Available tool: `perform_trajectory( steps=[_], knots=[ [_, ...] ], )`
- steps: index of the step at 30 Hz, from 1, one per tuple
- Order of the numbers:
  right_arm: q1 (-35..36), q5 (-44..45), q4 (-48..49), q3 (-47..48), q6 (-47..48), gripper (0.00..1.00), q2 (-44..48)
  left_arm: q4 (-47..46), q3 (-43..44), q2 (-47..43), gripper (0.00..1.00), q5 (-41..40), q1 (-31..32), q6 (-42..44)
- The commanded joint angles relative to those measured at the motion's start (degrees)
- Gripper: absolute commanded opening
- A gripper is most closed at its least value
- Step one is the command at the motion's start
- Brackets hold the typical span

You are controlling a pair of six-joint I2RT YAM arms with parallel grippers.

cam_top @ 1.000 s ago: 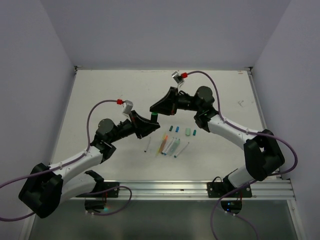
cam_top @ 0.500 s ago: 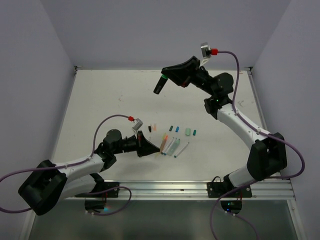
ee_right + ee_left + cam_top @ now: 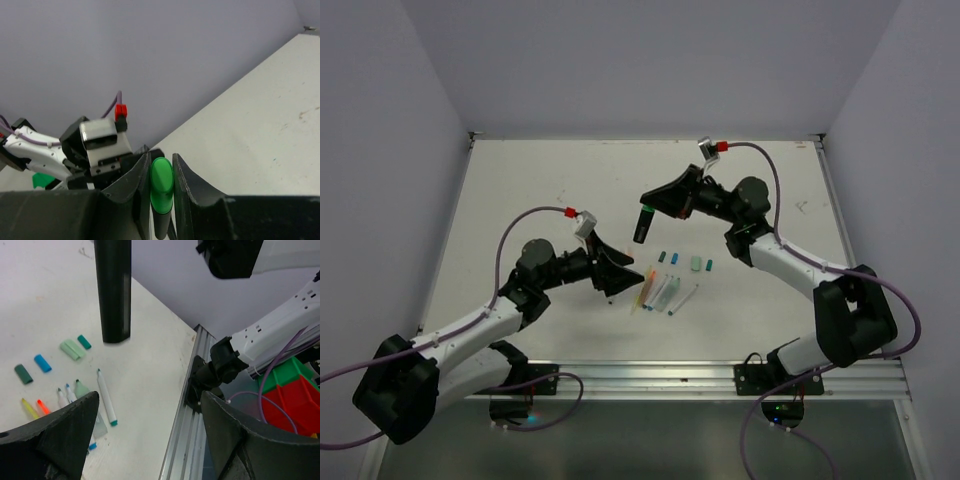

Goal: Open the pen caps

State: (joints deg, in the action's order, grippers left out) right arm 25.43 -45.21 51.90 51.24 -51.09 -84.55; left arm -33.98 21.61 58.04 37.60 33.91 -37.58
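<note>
My right gripper is shut on a black marker with a bright green top end. The marker hangs upright above the table. In the left wrist view its black barrel drops in from the top and ends blunt. My left gripper is open just left of and below it, with nothing between its fingers. On the table lie loose pen caps: dark green, blue, pale mint and teal. The same caps form a row in the top view.
A cluster of uncapped pens lies right of my left gripper, among them a white pen with a teal tip. The table's metal front rail runs along the near edge. Red and green bins sit beyond it.
My left gripper has opened and risen from the table near the pens. My right arm has come down from high at the back, carrying the marker toward the middle.
</note>
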Motion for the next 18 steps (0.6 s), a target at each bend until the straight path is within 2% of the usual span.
perform_trajectory(
  steps=[1, 9, 18],
  knots=[
    [1.3, -2.7, 3.6, -2.0, -0.3, 0.0, 3.3, 0.4, 5.5, 1.2, 0.85, -0.7, -0.8, 2.5],
    [5.1, -2.6, 5.5, -4.7, 0.0, 0.0, 2.2, -0.6, 11.0, 6.8, 0.82, -1.9, -0.9, 1.2],
    [6.2, -2.3, 7.1, -4.7, -0.3, 0.0, 0.4, -1.0, 12.1, 8.3, 0.62, -2.3, -1.0, -0.2]
  ],
)
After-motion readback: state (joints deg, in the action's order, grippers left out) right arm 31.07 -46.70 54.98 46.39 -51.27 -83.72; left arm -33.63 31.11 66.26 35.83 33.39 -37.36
